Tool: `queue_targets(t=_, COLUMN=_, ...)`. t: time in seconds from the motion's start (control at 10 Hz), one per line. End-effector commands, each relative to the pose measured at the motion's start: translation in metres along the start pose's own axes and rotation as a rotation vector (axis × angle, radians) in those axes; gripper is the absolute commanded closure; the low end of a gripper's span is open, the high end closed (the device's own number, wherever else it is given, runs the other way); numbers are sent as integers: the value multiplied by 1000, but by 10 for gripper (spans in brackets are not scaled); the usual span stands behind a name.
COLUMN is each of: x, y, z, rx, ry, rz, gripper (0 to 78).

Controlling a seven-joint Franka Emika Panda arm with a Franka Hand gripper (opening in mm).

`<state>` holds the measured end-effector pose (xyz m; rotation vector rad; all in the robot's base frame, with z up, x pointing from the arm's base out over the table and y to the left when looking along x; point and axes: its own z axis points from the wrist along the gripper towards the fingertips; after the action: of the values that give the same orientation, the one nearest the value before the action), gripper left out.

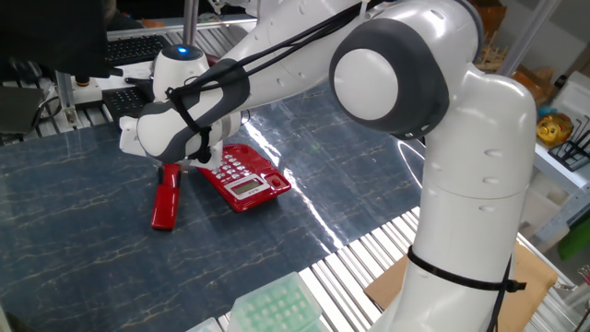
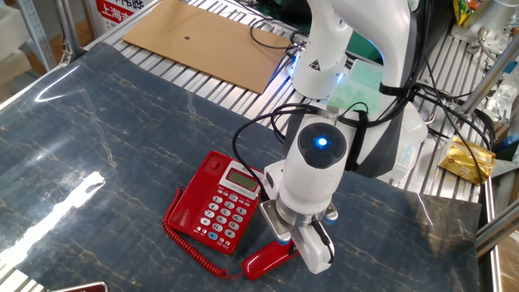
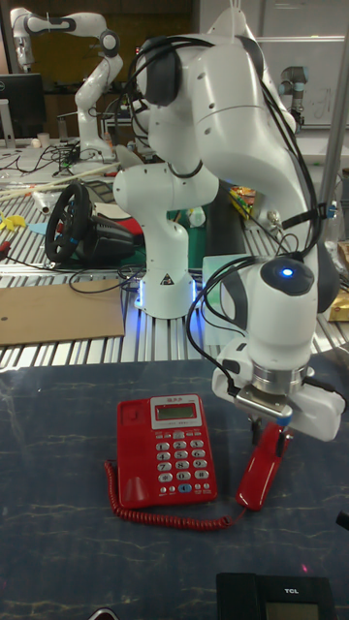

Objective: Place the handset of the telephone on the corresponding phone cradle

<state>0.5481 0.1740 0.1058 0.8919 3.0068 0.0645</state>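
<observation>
From one fixed view, you've got the glossy white arm curled low over the bench (image 1: 83,231), a dark blue slab veined like marble. Your gripper (image 1: 171,170) sits on the upper end of the handset (image 1: 166,197), a bright red plastic bar tilted up off the surface, its lower end down near the bench. Just beside it sits the telephone (image 1: 243,178), a slanted red wedge with white keys and a small grey display.

Switch to the other fixed view: the wrist's round white housing with its blue light hides most of the gripper (image 2: 285,247), and the handset (image 2: 267,259) pokes out beneath it, rounded and shiny. The coiled red cord (image 2: 180,237) loops along the telephone's (image 2: 217,203) edge. The phone cradle (image 2: 191,195), a long recessed strip beside the keypad, lies bare.

Tall fixed view now: your gripper (image 3: 269,438) is clamped on the top of the handset (image 3: 257,475), which slants down to the right of the telephone (image 3: 165,449), well clear of the phone cradle (image 3: 130,451). A black phone (image 3: 271,595) shows at the bottom edge
</observation>
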Motion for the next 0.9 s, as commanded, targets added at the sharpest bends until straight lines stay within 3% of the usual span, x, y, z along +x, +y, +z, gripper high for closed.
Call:
queue_targets(t=0.1, x=-1, y=1, z=-1, rx=-1, ry=-1, rz=2, gripper=1)
queue_targets(t=0.7, x=-1, y=1, z=-1, rx=-1, ry=-1, rz=2, gripper=1)
queue_targets(t=0.9, x=0, y=3, z=10, rx=-12, ry=-7, rz=9, gripper=1)
